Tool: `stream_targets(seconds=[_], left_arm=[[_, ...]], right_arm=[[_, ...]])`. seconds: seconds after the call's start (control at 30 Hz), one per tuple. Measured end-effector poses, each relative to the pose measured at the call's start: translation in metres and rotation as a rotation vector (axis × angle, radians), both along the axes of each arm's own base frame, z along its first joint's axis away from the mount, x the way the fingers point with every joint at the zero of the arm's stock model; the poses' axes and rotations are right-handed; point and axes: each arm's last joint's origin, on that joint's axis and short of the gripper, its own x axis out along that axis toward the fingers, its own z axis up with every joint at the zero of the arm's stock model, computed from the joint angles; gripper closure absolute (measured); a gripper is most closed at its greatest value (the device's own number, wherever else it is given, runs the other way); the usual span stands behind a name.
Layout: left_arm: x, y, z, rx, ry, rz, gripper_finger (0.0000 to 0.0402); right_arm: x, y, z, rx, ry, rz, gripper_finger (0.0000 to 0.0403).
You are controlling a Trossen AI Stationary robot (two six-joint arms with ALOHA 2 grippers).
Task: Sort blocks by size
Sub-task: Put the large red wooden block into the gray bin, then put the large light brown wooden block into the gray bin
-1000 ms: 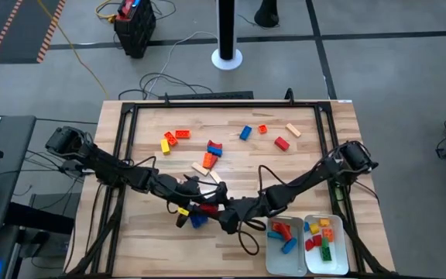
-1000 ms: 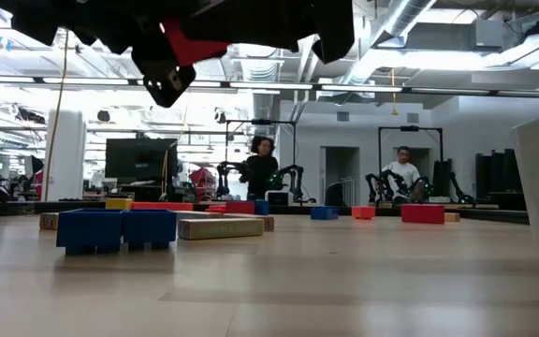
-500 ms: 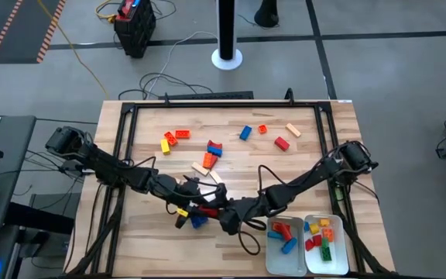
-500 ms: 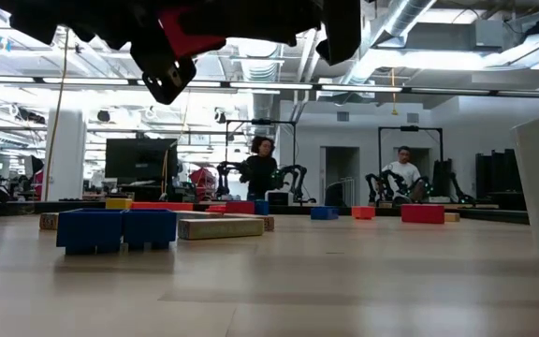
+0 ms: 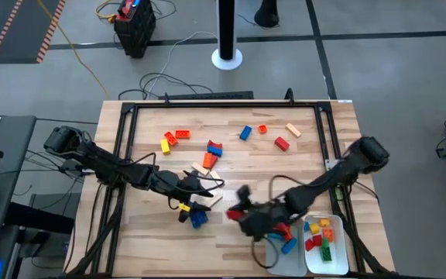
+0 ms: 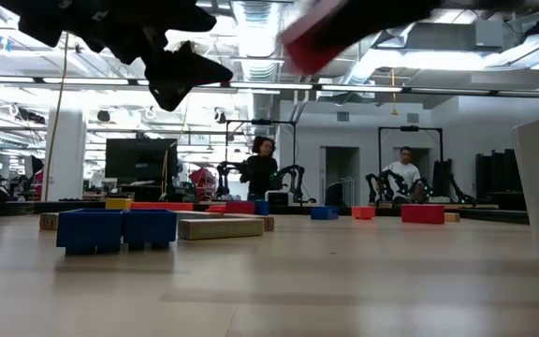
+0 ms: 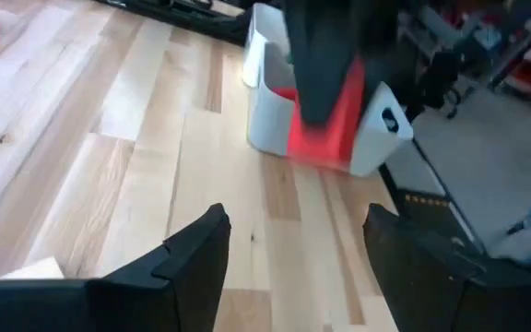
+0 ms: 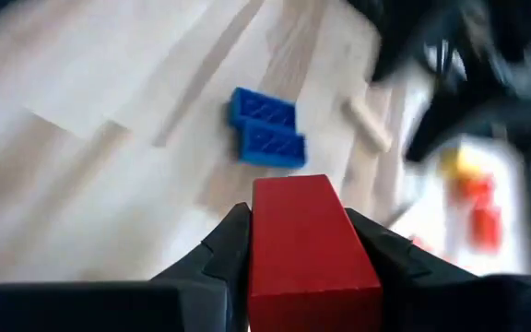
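Note:
My right gripper (image 5: 237, 211) is shut on a red block (image 8: 307, 240) and holds it above the table, just left of the two white trays (image 5: 339, 256). My left gripper (image 7: 293, 231) stands open with nothing between its fingers, a little to the left (image 5: 207, 188), pointing at the red block (image 7: 325, 124). A blue block (image 5: 198, 218) lies on the wood below the left gripper. Several more blocks lie scattered on the far half of the table (image 5: 246, 133). My right gripper pinches the red block by its two long sides (image 8: 258, 249) between the two fingers. The block lies along the fingers and sticks out past their tips. The fingers come slanting down from the table's right side. The block is lifted clear of the table.
The left tray (image 5: 272, 260) holds red and blue blocks. The right tray (image 5: 327, 236) holds several small ones in red, orange, yellow, green and blue. A tan block (image 5: 204, 167) lies just beyond the left gripper. A black frame (image 5: 223, 105) rims the table.
The red block has passed from my left gripper to my right one. The right gripper has carried it toward the table's right edge and the trays, rolling its wrist. The left gripper has let go and stayed in place.

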Motion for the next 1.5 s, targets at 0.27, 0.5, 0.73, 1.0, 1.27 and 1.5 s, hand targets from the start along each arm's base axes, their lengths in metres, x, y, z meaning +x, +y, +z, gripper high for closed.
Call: stream_targets(seconds=[0.27, 0.5, 0.73, 1.0, 1.27, 1.5], left_arm=[[-0.002, 0.002, -0.006, 0.063, 0.050, 0.028, 0.0162], [-0.003, 0.002, -0.010, 0.077, 0.091, 0.026, 0.0162], [-0.004, 0.001, -0.010, 0.078, 0.094, 0.022, 0.0162], [-0.004, 0.002, -0.012, 0.084, 0.113, 0.022, 0.0162], [-0.007, 0.004, -0.016, 0.108, 0.166, 0.041, 0.0162], [-0.007, 0.018, -0.018, 0.150, 0.210, 0.150, 0.0162]], right_arm=[[-0.069, -0.005, 0.041, 0.494, 0.202, -0.325, 0.0236], [-0.101, 0.006, 0.014, 0.529, 0.406, -0.601, 0.0231], [-0.100, 0.021, -0.008, 0.580, 0.488, -0.657, 0.0226], [-0.092, 0.021, -0.019, 0.610, 0.535, -0.726, 0.0198], [-0.101, 0.010, 0.004, 0.656, 0.500, -0.713, 0.0176], [-0.100, -0.008, 0.021, 0.490, 0.218, -0.681, 0.0184]])
